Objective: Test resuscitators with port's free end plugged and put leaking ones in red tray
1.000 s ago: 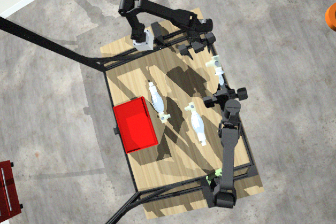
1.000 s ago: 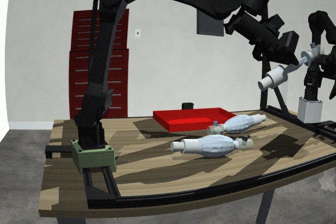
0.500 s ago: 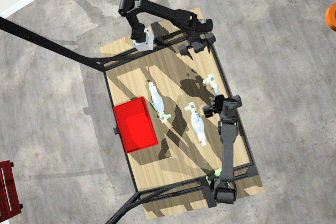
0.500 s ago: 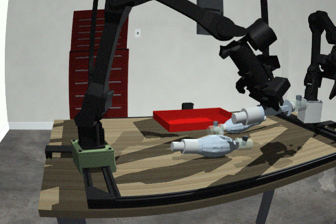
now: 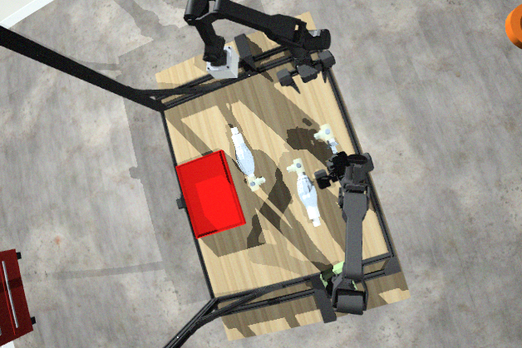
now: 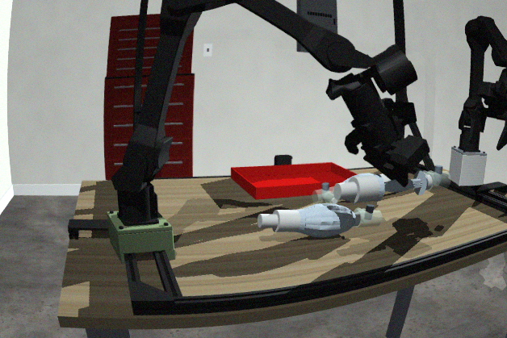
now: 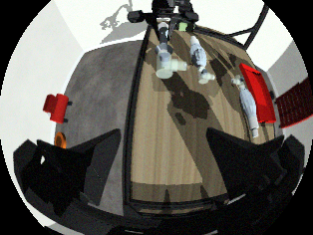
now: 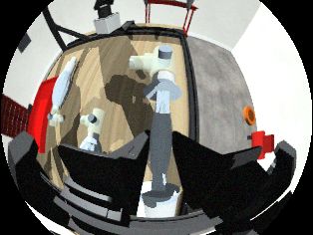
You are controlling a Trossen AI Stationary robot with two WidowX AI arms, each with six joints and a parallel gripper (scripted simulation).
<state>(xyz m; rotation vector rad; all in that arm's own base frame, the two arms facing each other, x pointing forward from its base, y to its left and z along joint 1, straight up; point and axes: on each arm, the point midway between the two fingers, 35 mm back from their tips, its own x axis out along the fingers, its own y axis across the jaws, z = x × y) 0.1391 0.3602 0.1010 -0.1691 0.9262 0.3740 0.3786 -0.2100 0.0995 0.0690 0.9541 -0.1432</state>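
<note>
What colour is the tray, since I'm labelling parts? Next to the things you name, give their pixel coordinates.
Red; the tray (image 5: 202,225) (image 6: 256,193) (image 7: 257,92) (image 8: 44,107) shows best in the top view.

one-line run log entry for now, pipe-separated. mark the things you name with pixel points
right fingers (image 5: 333,166): shut on resuscitator (image 5: 325,132) (image 8: 160,141) | left fingers (image 5: 296,82): open | red tray (image 5: 200,232) (image 6: 256,192): no unit inside

The left gripper (image 5: 311,83) (image 6: 501,139) (image 7: 164,132) stands wide open; the right gripper (image 5: 334,162) (image 6: 403,181) (image 7: 163,41) (image 8: 160,134) slants downward, its 2 fingers clamped partway closed, arm bent.
</note>
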